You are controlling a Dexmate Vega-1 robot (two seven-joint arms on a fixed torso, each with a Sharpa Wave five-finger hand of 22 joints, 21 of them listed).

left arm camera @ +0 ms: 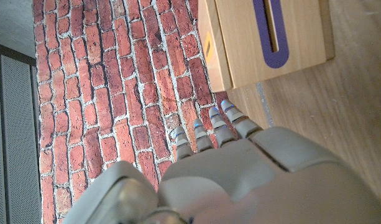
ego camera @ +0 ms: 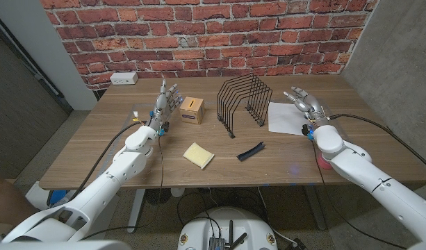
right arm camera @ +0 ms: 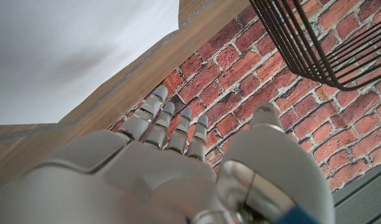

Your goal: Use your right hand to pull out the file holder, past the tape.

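Head view: file holder [ego camera: 244, 102] upright, long axis slanting across table [ego camera: 115, 149].

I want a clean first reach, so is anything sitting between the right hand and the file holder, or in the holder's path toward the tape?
Nothing visible blocks either. The right hand holds nothing, over the white paper, just beside the file holder. Bare table lies between the holder and the black tape.

Looks like a robot lab or test room dressed as an office. My wooden table [ego camera: 94, 156] stands against a red brick wall [ego camera: 199, 35], grey concrete panel [ego camera: 400, 62] at right, white power strip [ego camera: 123, 78] at far left, loose black cables [ego camera: 192, 201] under the near edge.
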